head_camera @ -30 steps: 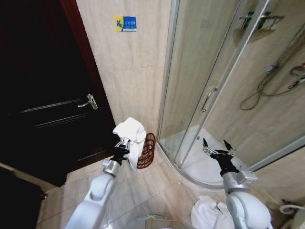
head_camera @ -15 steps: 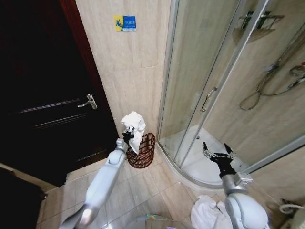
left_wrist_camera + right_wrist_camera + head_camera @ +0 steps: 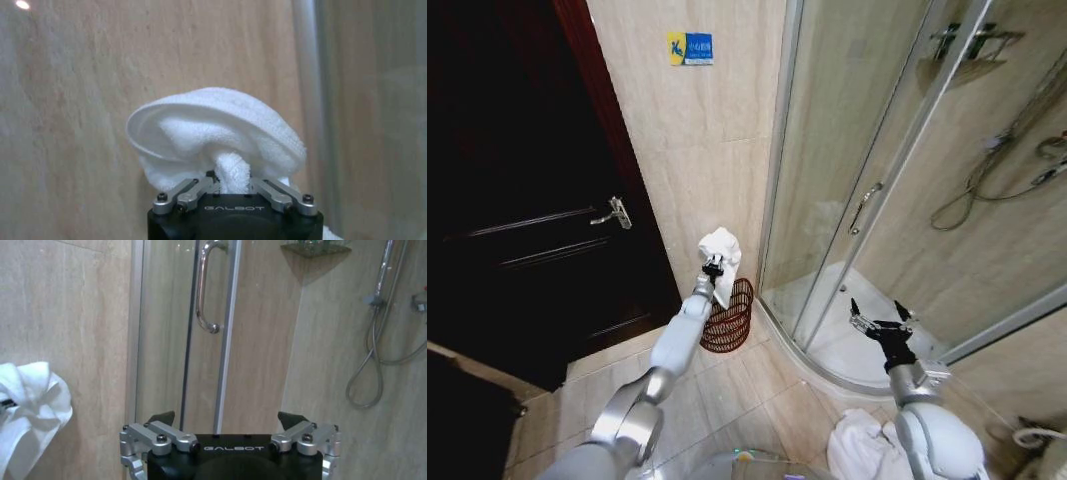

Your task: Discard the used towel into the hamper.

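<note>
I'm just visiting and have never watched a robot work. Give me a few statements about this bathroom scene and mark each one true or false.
1. The left gripper holds a white towel in its jaws. True.
2. The towel already lies inside the hamper. False: it hangs in the air above the hamper, held up by the gripper.
3. The right gripper has its jaws spread and holds nothing. True.
4. The hamper stands inside the shower cabin. False: it stands on the floor outside, against the wall between the dark door and the shower glass.
5. More white cloth lies on the floor near the robot. True.
</note>
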You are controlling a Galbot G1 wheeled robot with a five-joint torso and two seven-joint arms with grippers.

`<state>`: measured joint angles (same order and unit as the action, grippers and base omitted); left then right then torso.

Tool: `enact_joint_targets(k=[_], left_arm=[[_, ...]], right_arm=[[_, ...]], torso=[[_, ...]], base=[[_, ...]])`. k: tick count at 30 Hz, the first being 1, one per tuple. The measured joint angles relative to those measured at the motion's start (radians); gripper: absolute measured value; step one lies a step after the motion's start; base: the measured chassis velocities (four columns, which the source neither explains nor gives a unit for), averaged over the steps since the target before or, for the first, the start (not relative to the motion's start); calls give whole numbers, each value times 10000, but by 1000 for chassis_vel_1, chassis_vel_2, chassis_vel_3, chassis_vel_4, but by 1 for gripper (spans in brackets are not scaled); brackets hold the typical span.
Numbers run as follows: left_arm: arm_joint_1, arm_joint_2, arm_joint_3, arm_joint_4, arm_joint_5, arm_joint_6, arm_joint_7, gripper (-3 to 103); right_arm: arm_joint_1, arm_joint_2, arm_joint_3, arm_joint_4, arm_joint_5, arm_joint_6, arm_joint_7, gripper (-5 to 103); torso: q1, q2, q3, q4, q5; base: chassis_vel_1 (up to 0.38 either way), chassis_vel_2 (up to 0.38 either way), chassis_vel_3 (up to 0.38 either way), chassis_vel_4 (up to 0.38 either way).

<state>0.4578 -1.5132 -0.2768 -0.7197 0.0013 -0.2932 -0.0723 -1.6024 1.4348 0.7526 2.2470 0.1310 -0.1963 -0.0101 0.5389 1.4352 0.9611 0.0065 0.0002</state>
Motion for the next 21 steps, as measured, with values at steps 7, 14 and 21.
enact_joint_targets(k=[7,14,21], left_arm=[[-515,-41,0,153,1049,939,-583,26],[-576,-55,14,115,1552,1330,-968,53],[-557,33,145,-102,1888,2116,-495,80]], right_arm=[[-14,27,44,-113,6,179,-114,100],[-24,-29,127,-82,149,273,-168,100],[12,-77,119,76,225,301,-192,100]], torso=[[0,0,0,2,-1],[-1,0,-1,1,-1],[-1,1,-1,2,-1]], base=[[0,0,0,0],[0,0,0,0],[0,0,0,0]])
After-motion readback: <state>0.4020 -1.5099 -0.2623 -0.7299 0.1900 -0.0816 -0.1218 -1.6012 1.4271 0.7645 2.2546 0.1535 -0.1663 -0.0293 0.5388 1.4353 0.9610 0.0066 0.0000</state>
